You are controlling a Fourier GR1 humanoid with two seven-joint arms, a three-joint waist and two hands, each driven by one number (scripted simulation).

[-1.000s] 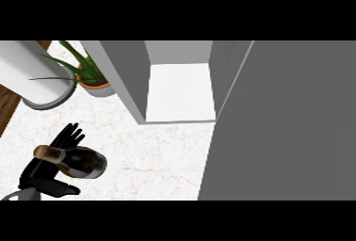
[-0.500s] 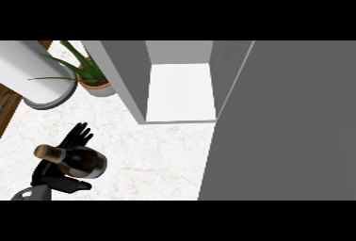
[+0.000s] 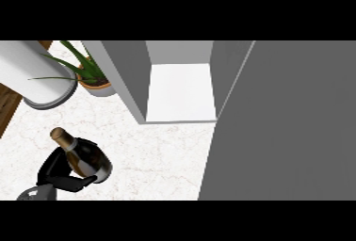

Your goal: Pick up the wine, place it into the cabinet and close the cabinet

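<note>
Lower left, the black left hand curls its fingers round a dark glass wine bottle. A stretch of white marble bench separates it from the open grey cabinet and green potted plant above.

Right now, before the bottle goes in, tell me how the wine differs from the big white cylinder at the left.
The wine is dark with a tan-capped neck; the white cylinder is plain white with a grey rim. The wine is held in the left hand; the cylinder stands untouched on the counter. The cylinder looks much wider than the wine. Both are left of the open cabinet.
</note>
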